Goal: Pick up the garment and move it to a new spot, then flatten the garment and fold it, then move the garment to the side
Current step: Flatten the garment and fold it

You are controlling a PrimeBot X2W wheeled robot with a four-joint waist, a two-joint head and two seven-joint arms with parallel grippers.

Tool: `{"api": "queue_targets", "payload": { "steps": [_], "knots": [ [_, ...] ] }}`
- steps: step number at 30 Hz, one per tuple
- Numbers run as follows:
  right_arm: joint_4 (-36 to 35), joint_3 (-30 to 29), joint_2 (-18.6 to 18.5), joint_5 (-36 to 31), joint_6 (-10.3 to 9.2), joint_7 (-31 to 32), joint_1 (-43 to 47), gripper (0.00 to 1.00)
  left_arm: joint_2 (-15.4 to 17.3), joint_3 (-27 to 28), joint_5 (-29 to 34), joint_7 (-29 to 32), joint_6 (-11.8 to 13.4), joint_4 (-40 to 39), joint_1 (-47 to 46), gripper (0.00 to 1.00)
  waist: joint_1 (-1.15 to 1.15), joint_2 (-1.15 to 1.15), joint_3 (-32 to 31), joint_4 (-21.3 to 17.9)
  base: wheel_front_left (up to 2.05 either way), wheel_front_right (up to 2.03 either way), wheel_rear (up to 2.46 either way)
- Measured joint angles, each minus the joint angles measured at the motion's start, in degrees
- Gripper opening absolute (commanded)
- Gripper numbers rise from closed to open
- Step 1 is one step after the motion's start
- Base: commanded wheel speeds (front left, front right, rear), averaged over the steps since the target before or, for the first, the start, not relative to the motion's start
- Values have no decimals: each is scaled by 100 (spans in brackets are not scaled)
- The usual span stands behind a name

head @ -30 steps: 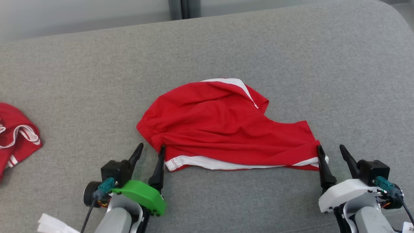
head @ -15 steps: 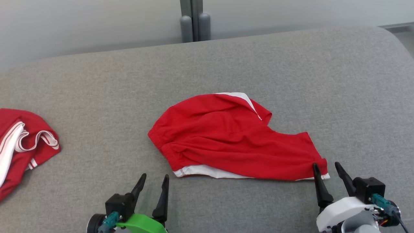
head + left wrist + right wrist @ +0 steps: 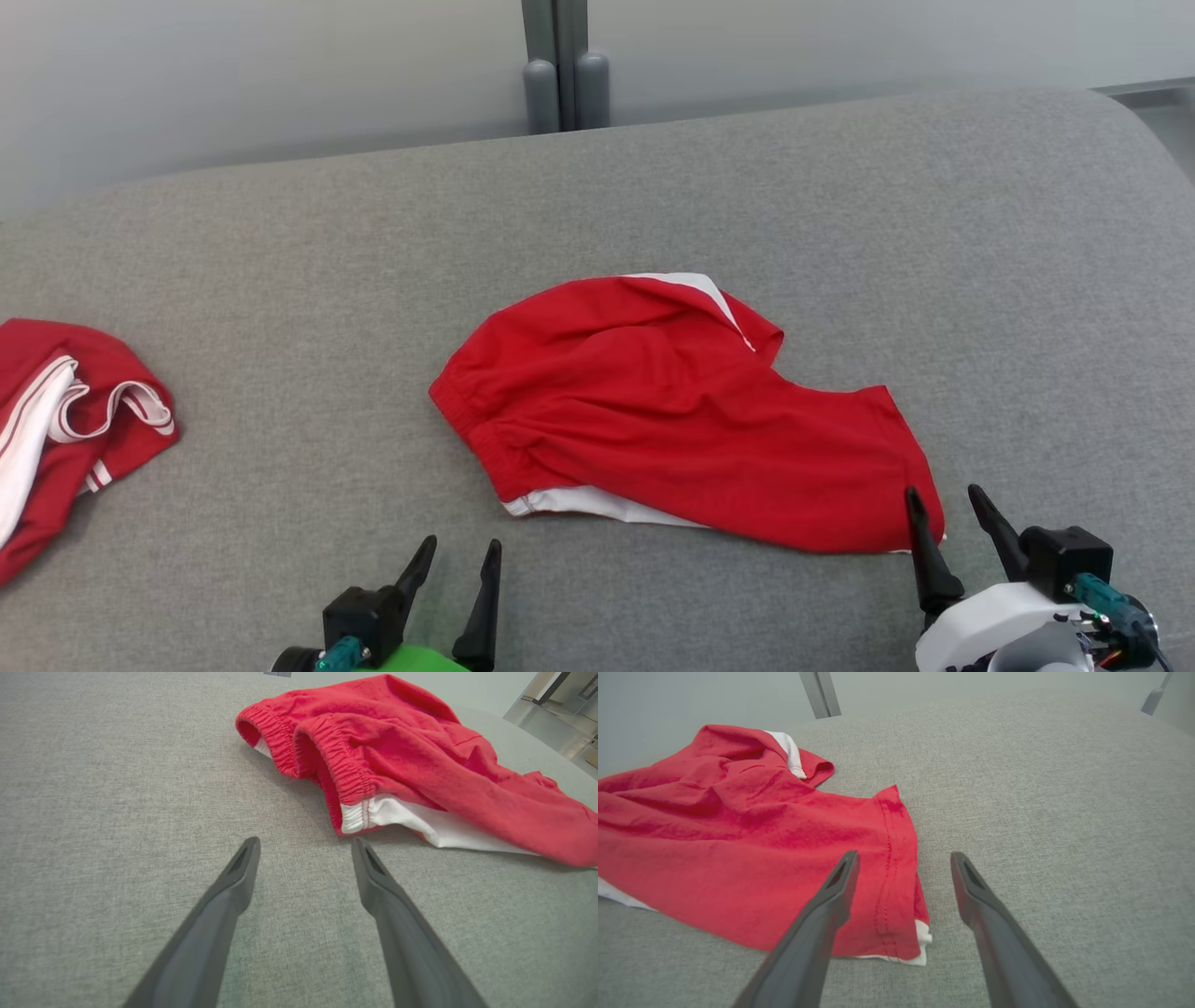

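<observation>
Left gripper (image 3: pixel 463 541) and right gripper (image 3: pixel 942 490) are being held spread, empty, at seven and five o'clock of the rumpled garment (image 3: pixel 672 411) on the grey cushion (image 3: pixel 280 280). Flattening is likely being done; near corners are needing to be pinched next.

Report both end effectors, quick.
Left end effector: open, empty, just short of the shorts.
Right end effector: open, empty, at the shorts' hem corner.

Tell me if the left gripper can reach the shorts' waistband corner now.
Probably yes: the left gripper is open, with bare grey cushion between it and the waistband corner.
</observation>
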Motion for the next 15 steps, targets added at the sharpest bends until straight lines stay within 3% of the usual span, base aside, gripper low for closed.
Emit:
{"api": "queue_targets", "payload": {
  "steps": [14,15],
  "knots": [
    [331,354,1,330,0,0,-16,100,3,-138,-2,0,0,5,-143,100,0,0,132,17,0,0,0],
    [352,361,0,338,0,0,-32,79,8,-144,-2,0,0,0,-149,100,0,0,138,30,0,0,0]
  ]
}}
